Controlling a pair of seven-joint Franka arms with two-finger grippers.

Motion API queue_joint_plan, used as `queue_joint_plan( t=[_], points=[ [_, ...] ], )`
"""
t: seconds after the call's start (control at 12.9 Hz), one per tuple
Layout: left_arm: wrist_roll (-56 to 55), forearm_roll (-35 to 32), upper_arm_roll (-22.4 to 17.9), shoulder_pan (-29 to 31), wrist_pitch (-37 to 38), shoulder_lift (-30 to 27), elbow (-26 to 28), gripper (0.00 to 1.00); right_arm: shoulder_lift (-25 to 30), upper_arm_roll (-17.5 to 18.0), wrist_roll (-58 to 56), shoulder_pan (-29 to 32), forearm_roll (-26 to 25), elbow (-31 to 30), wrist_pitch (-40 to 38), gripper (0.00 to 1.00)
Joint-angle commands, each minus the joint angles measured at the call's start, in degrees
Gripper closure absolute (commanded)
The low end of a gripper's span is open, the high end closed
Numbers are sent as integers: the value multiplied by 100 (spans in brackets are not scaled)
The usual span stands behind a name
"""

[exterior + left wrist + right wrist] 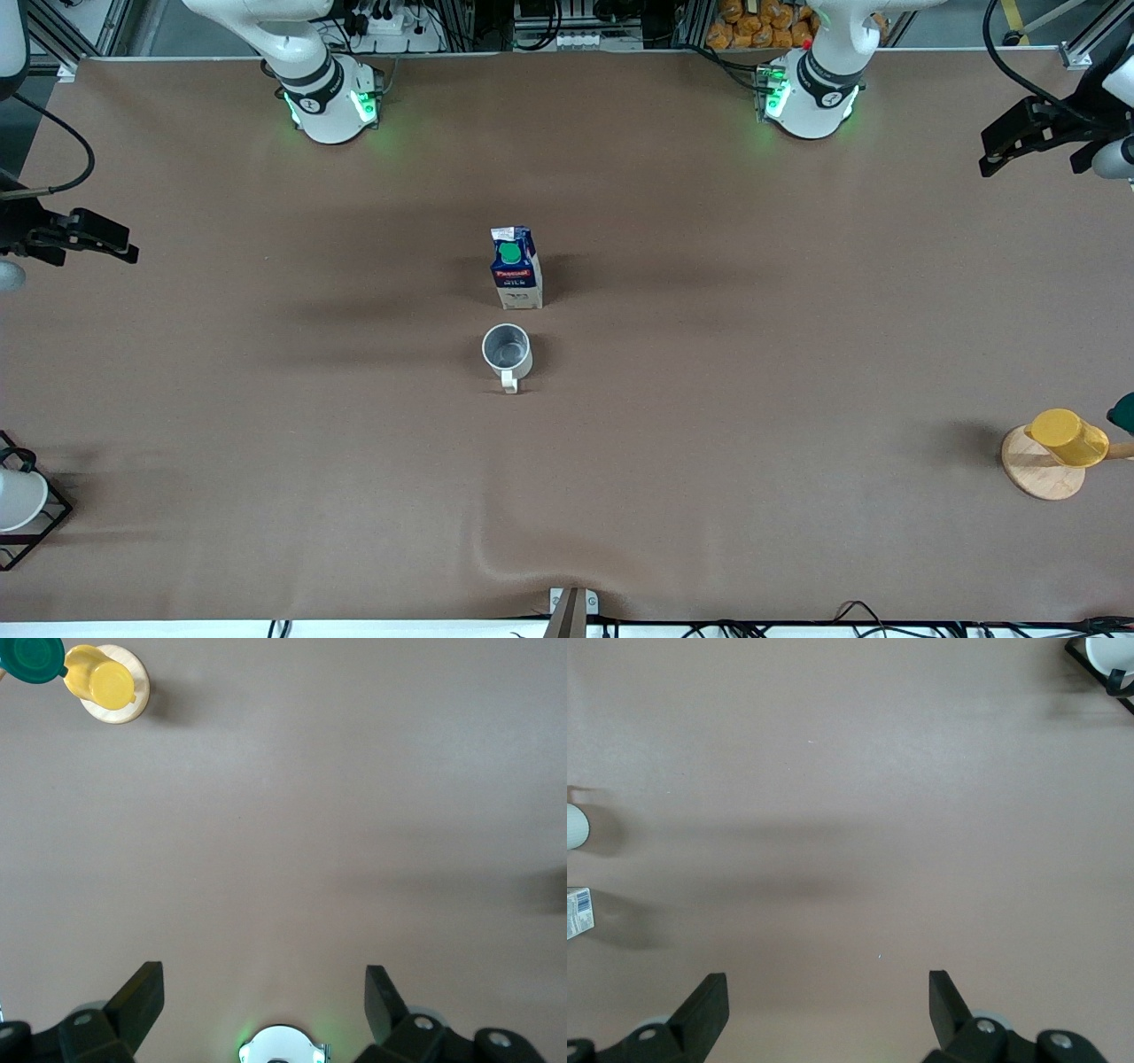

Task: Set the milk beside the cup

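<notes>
We judged the task all but done: the milk carton (516, 268) stood upright mid-worktop, just beside the cream mug (507, 349), which sat nearer the front camera, handle toward it. Neither claw held anything. The left claw (264, 1005) hung with fingers apart over the worktop (797, 372) at its own end, the right claw (829, 1005) likewise at its end. Next, we reckoned, was only waiting clear. The yellow cup (1067, 437) on its wooden stand (1041, 470) and the wire rack (35, 523) obstructed nothing.

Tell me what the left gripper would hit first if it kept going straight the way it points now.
Probably only the bare table. The left gripper is open, pointing down at empty brown cloth; the yellow cup sits well off its line.
</notes>
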State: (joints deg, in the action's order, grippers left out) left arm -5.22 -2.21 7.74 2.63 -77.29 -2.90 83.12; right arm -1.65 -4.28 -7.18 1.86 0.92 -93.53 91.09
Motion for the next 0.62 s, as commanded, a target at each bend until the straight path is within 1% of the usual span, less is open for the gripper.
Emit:
queue_joint_plan(
  t=[0.0, 0.23, 0.39, 0.54],
  points=[
    [144, 150, 17, 97, 91, 0, -7, 0, 112, 33, 24, 33, -65, -42, 6, 0],
    [179, 325, 8, 158, 100, 0, -7, 0, 121, 24, -20, 42, -74, -33, 6, 0],
    [450, 370, 8, 229, 91, 52, 2, 0, 121, 24, -29, 34, -74, 19, -3, 0],
    [487, 396, 8, 326, 83, 79, 19, 0, 121, 24, -29, 42, -74, 28, -21, 0]
  ],
)
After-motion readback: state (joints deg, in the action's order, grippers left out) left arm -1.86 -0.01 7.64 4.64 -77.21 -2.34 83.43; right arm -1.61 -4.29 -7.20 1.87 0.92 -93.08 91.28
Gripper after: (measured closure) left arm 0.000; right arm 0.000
